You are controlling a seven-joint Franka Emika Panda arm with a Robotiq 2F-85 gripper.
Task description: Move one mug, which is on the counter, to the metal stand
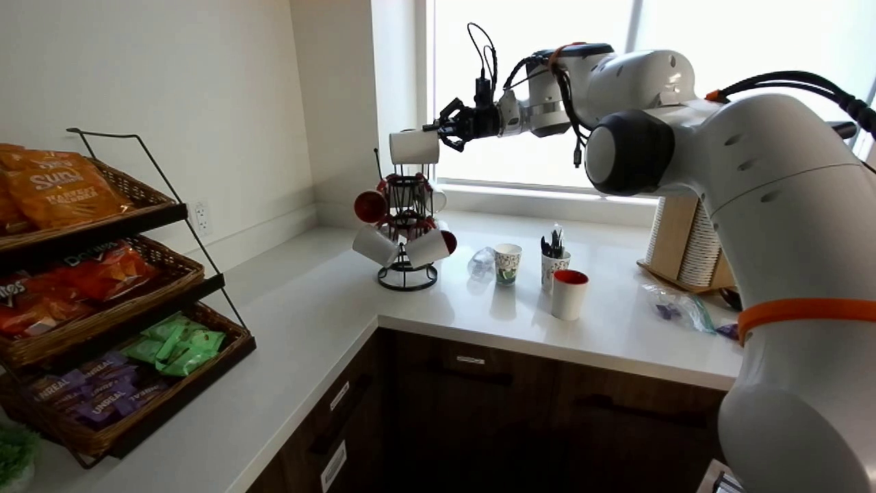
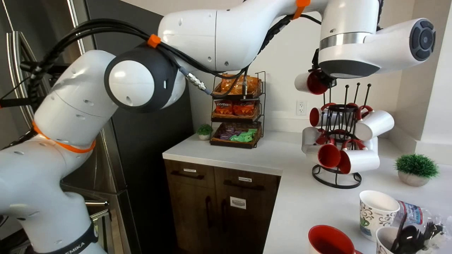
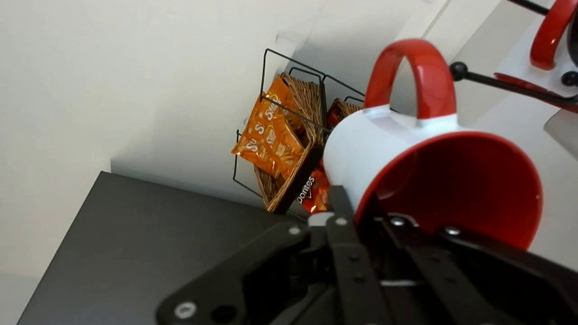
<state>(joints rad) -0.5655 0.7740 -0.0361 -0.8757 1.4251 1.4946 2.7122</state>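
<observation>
Closest to us in the wrist view, the gripper [image 3: 360, 210] pinches a red-lined white mug [image 3: 433, 174] by its wall, one finger inside the rim and one outside. In both exterior views we see this mug on its side in the air, high over the counter [image 1: 301, 294] and near the topmost prongs of the metal stand [image 1: 407, 287]; we cannot tell whether it touches them. The stand rises behind the counter's inside front corner, with other mugs [image 2: 375, 125] hanging on it. Right of that corner in an exterior view, a second mug [image 1: 569, 299] stands upright near the front edge, a patterned cup [image 1: 507, 266] and a cutlery cup [image 1: 551, 263] behind it. We find a snack rack [image 2: 231, 144] near the back edge.
</observation>
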